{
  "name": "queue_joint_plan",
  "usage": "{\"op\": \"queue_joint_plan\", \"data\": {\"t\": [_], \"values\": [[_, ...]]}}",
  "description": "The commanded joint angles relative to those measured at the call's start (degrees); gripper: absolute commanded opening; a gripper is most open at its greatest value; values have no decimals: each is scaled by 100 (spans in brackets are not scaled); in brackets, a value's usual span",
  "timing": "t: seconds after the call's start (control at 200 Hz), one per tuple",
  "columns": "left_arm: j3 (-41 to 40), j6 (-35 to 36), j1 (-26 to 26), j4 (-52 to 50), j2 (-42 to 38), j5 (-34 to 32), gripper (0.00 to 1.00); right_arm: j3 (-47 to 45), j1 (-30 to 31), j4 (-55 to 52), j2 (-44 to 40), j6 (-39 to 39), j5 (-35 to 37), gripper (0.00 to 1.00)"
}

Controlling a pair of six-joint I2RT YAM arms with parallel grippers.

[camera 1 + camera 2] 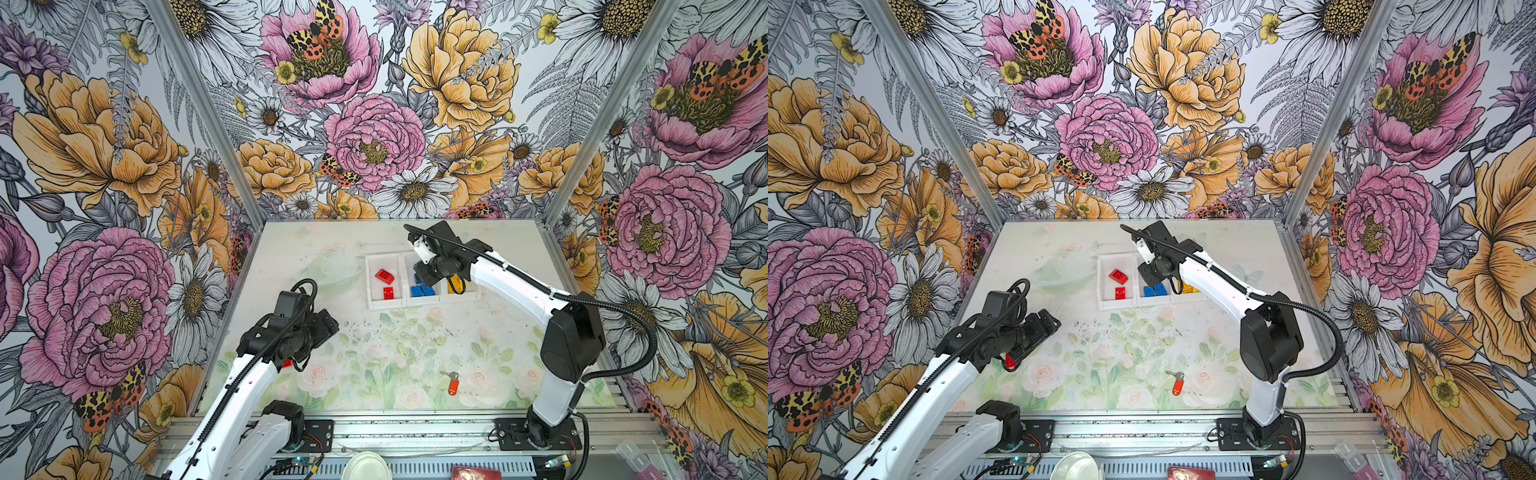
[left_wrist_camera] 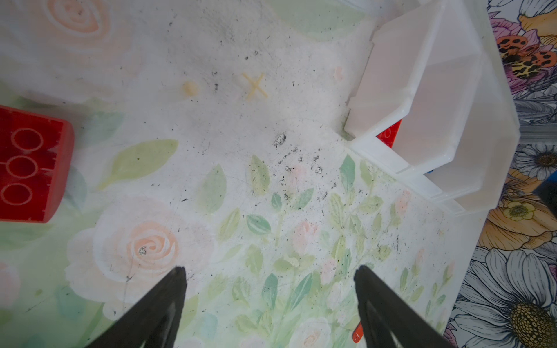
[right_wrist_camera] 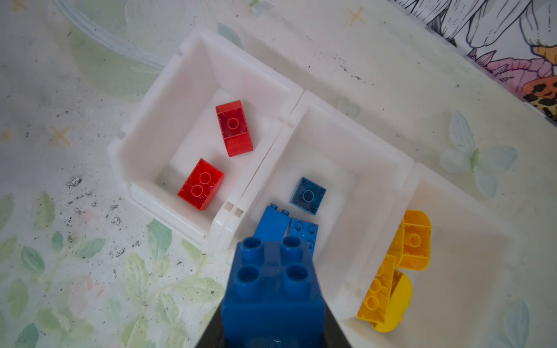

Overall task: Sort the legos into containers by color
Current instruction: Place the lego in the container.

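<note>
**Blue brick held over the middle container**

A blue brick (image 3: 272, 289) sits pinched in the right gripper (image 1: 423, 277), which is closed on its sides, studs facing up toward the wrist. It hangs above the near part of the middle container (image 3: 361, 144), where three more blue legos (image 3: 308, 195) lie. The end container (image 3: 156, 120) on the left side holds two red bricks (image 3: 200, 183), and the one at the other end (image 3: 470, 241) holds yellow pieces (image 3: 414, 241).

The right arm reaches far forward from its base, elbow raised, wrist bent down over the row.

The left arm is folded nearer its base. The left gripper (image 2: 270, 268) tilts down toward the desk (image 1: 374, 353), jaws spread wide and holding nothing. A lone red brick (image 2: 30, 165) lies on the desk just beside it, underside up. An orange key tag (image 1: 453, 384) lies well apart, near the front edge.
</note>
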Motion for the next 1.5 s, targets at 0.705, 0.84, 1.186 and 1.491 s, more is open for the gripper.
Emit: {"op": "queue_joint_plan", "data": {"t": [0.705,0.84,1.186,1.491], "values": [[-113,322,618,-13,-50,74,90,912,-273,10,1114,415,392,50],[-139,266,647,-21,-67,-7,90,861,-289,2,1058,430,340,53],[-148,-1,689,-238,-177,-452,88,584,-284,11,637,555,-1,58],[-56,-353,770,-618,-145,-1019,87,173,-264,10,184,663,-245,62]]}}
